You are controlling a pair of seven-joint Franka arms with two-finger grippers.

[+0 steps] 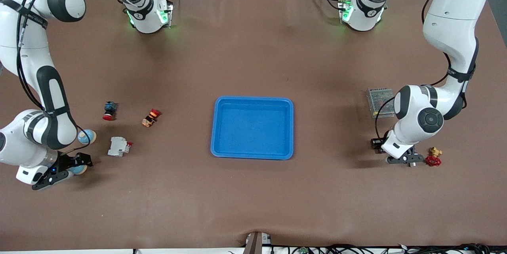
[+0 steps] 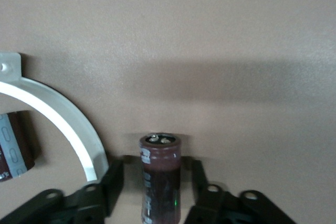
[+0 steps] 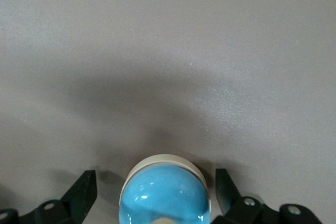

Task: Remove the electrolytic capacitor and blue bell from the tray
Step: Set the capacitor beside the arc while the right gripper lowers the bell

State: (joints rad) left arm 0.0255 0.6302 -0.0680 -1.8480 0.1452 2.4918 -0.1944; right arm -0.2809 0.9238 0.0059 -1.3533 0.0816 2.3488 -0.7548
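Right gripper [image 1: 67, 170]: you have it low over the tabletop [image 1: 253, 206] at the right arm's end. In the right wrist view its fingers [image 3: 84, 195] stand wide apart, one on each side of the bell, with a gap to each.
Bell [image 3: 165, 192]: a blue dome on a cream base, sitting on the tabletop between the right gripper's spread fingers; not clamped.
Left gripper [image 1: 401, 161]: you have it low at the left arm's end of the tabletop. Its fingers [image 2: 113, 182] stand on either side of the capacitor, with a sliver of space showing at each side.
Capacitor [image 2: 160, 179]: a dark red-brown cylinder, lying on its side between the left gripper's fingers; whether the pads touch it you cannot tell.
Valve [image 1: 433, 158]: brass body with a red handwheel, just beside the left gripper, toward the table's edge.
White block [image 1: 119, 146]: near the right gripper, toward the tray.
Blue sphere [image 1: 86, 136]: a second blue and cream piece, close above the right gripper in the front view.
Blue tray [image 1: 253, 155]: between your two grippers, well apart from both.
Push buttons: an orange one [image 1: 151, 117] and a blue-bodied one with a red cap [image 1: 109, 110], farther from the front camera than the white block.
Metal-mesh box [image 1: 379, 102]: farther off than the left gripper, partly hidden by that arm.
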